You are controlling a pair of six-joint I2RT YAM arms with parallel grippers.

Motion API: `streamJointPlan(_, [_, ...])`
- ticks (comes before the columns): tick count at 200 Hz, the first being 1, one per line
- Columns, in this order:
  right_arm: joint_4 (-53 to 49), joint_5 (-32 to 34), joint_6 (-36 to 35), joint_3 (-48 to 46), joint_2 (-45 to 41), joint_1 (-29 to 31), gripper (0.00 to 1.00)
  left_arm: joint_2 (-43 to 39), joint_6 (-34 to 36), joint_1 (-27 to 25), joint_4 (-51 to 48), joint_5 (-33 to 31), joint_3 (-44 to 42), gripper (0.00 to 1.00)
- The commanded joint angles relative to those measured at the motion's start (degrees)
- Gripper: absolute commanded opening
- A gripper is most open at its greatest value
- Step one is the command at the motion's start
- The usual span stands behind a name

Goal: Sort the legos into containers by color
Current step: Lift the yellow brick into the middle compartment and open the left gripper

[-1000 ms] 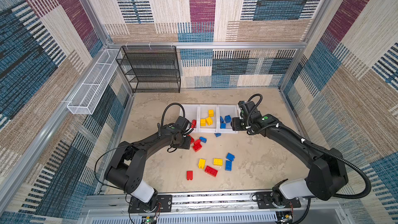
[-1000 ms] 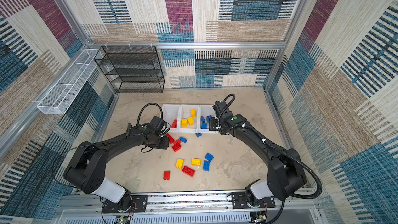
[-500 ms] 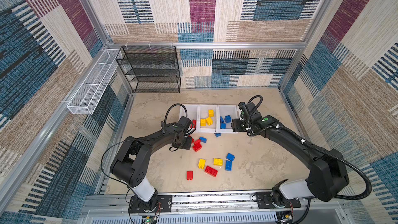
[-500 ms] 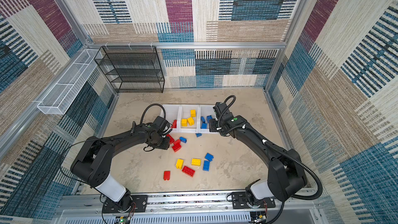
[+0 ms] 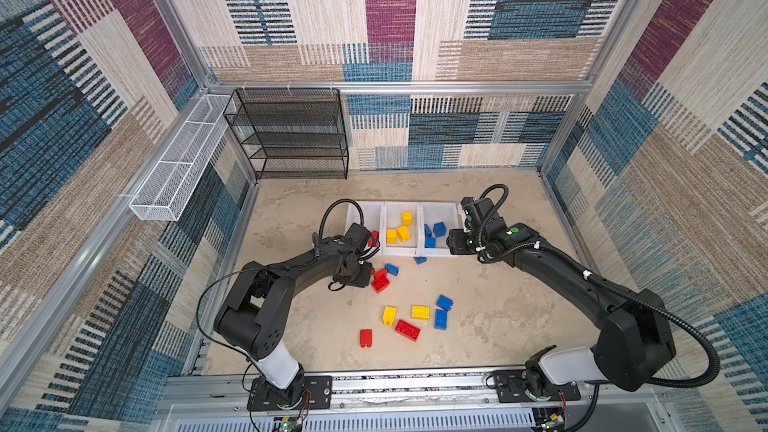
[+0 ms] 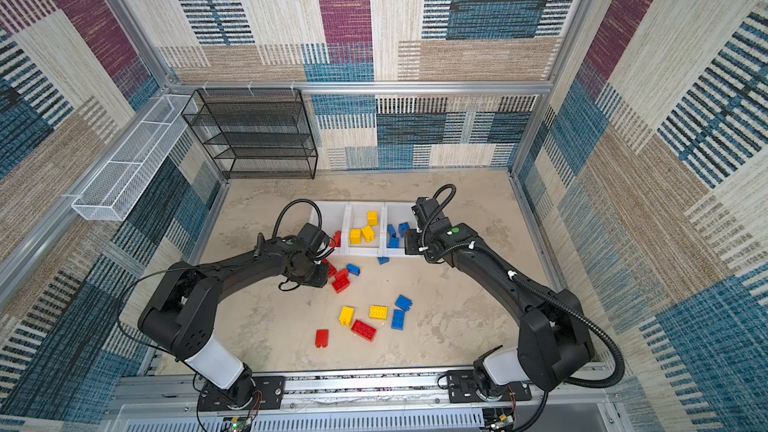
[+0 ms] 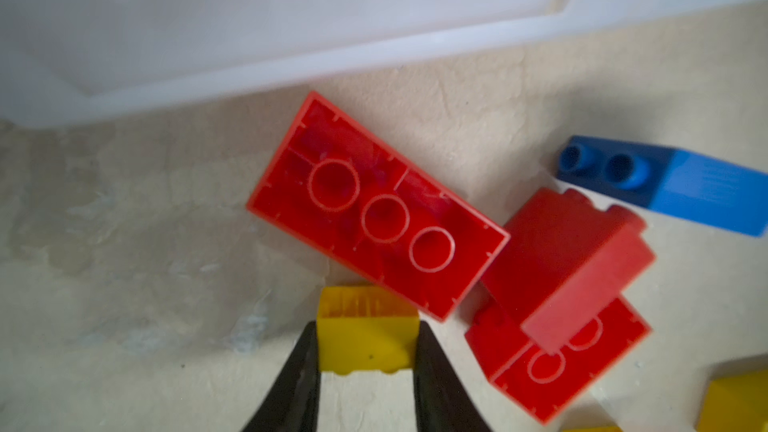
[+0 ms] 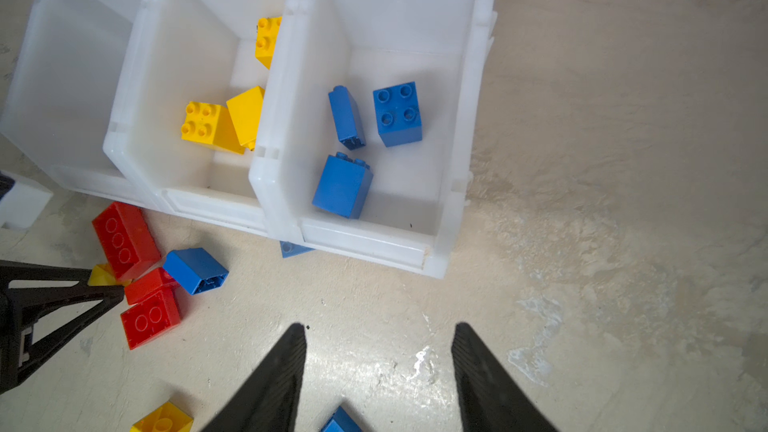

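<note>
My left gripper (image 7: 368,340) is shut on a small yellow lego (image 7: 368,334) that rests on the floor, just in front of the left container (image 5: 353,218). It touches an upturned red lego (image 7: 376,205), beside two more red legos (image 7: 569,259) and a blue one (image 7: 665,182). In both top views the left gripper (image 5: 362,277) (image 6: 319,275) hides the yellow lego. The middle container (image 8: 195,35) holds yellow legos (image 8: 208,124), the right container (image 8: 399,14) blue ones (image 8: 397,114). My right gripper (image 8: 378,334) hangs open and empty over bare floor before the right container.
Loose legos lie toward the front: yellow (image 5: 389,315), yellow (image 5: 420,312), blue (image 5: 441,319), blue, red (image 5: 407,330), red (image 5: 365,337). A small blue one (image 5: 420,260) sits against the containers' front. A black mesh rack (image 5: 291,135) and a white wire basket (image 5: 174,168) stand at the back left.
The left gripper's jaws have closed in onto the yellow lego, with the arm shifting slightly. The right gripper has hardly moved.
</note>
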Motion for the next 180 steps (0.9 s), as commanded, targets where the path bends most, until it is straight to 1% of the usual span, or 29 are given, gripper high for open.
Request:
streamJointPlan(1, [0.03, 0.34, 0.5, 0.56, -0.44, 0.07, 0.59, -2.45, 1.64, -0.15, -1.0, 0.03, 0.37, 0.32])
streamJointPlan(30, [-0.15, 0.75, 0.6, 1.11, -0.88, 0.09, 0.59, -6.32, 0.15, -1.27, -1.29, 0.85, 2.2, 0.32])
streamJointPlan(58, [-0.24, 0.94, 0.87, 1.29, -1.12, 0.13, 0.59, -5.12, -0.24, -2.97, -1.32, 2.72, 7.63, 0.32])
streamJointPlan(88, [-0.59, 1.14, 1.18, 0.65, -1.71, 0.07, 0.59, 0.86, 0.73, -3.66, -1.31, 4.45, 16.72, 0.33])
streamJointPlan(115, [-0.76, 1.43, 1.54, -0.25, -2.76, 0.11, 0.59, 8.24, 2.85, -5.88, -1.96, 4.04, 25.11, 0.33])
streamJointPlan(133, [-0.94, 1.4, 1.99, -0.71, -3.24, 0.08, 0.59, 13.5, 2.83, -6.39, -3.17, 4.44, 30.35, 0.33])
streamJointPlan(156, [-1.11, 1.6, 2.35, -1.29, -4.02, 0.11, 0.59, 18.16, 3.09, -7.08, -3.65, 4.6, 34.33, 0.33])
streamJointPlan(180, [-1.29, 1.69, 2.45, -1.71, -4.43, 0.07, 0.59, 21.1, 3.2, -7.28, -3.99, 3.93, 36.83, 0.34])
